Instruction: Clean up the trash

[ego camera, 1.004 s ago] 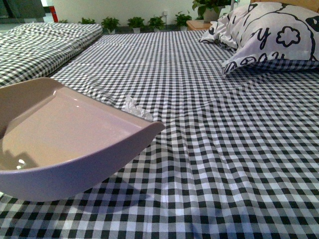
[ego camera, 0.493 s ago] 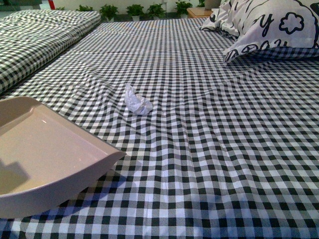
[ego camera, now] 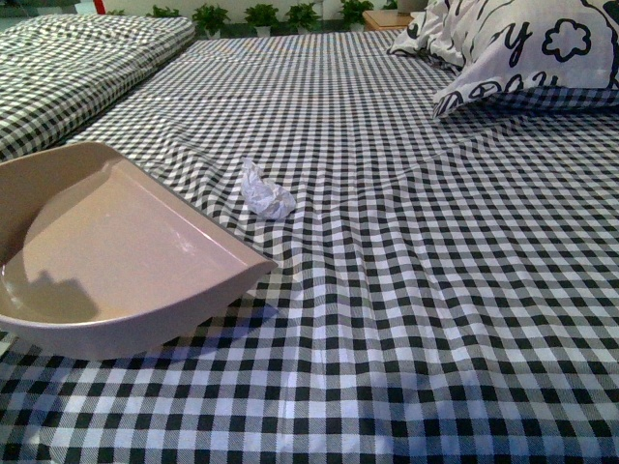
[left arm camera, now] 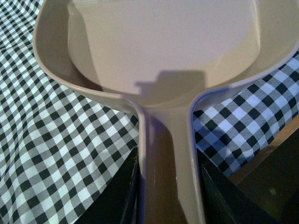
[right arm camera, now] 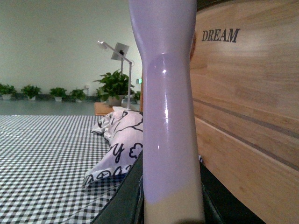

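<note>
Beige dustpan at the bed's near left corner, paper wad lying just beyond its lip.

The small crumpled wad of white paper (ego camera: 266, 193) lies on the black-and-white checked cotton sheet (ego camera: 435, 290), left of the bed's middle, close to the open front edge of the wide beige plastic dustpan (ego camera: 116, 261) but apart from it. The pan sits tilted over the near left corner; whether its underside touches the sheet cannot be told. In the left wrist view, the left gripper (left arm camera: 169, 186) clamps the pan's long handle, a dark finger (left arm camera: 117, 196) pressed on each side. The right gripper (right arm camera: 170, 205) is closed around a glossy lilac-and-beige plastic handle (right arm camera: 168, 116) standing upright beside the light wooden headboard lettered DREAM (right arm camera: 243, 102). A white pillow with black doodle print (ego camera: 522, 48) rests at the far right corner.
</note>
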Controlling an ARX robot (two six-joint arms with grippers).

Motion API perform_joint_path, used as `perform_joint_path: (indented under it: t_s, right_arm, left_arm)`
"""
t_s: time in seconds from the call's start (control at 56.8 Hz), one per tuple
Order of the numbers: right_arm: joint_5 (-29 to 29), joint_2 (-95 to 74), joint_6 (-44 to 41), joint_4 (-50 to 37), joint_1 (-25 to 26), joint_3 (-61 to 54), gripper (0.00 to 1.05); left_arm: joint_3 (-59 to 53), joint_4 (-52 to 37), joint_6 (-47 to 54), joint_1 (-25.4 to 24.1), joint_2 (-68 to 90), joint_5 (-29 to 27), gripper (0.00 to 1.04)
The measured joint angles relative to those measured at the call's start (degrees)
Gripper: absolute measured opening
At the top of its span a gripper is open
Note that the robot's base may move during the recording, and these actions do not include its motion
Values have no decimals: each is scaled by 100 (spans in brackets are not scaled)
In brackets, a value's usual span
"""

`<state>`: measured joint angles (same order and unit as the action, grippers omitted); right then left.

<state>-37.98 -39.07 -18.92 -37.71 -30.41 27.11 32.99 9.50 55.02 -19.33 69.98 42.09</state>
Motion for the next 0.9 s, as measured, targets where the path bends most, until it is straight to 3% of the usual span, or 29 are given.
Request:
perform_joint_path:
  t_s: [0.405, 0.899]
  right_arm:
    - [0, 0, 0, 0, 0, 0, 20]
    - [0, 0, 0, 0, 0, 0, 20]
  left_arm:
    - [9, -507, -251, 284, 507, -190, 29]
    - [131, -120, -321, 323, 697, -286, 29]
